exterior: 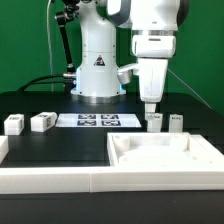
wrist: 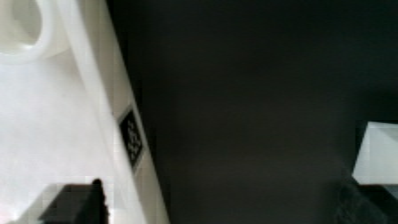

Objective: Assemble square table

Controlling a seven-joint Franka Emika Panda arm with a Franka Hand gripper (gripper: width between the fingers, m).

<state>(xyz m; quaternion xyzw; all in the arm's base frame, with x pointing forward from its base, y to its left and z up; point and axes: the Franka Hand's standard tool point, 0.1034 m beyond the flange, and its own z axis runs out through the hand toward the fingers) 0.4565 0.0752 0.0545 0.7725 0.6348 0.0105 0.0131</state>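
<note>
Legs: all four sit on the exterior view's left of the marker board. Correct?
No. Only two legs sit on the exterior view's left of the marker board. The other two sit on its right, as the exterior view shows.

Four short white legs [exterior: 42,121] dot the black table [exterior: 60,142], alongside one square tabletop [exterior: 160,150], one marker board [exterior: 97,121], one long border wall [exterior: 50,178] along its front edge and one robot arm [exterior: 155,40].
</note>
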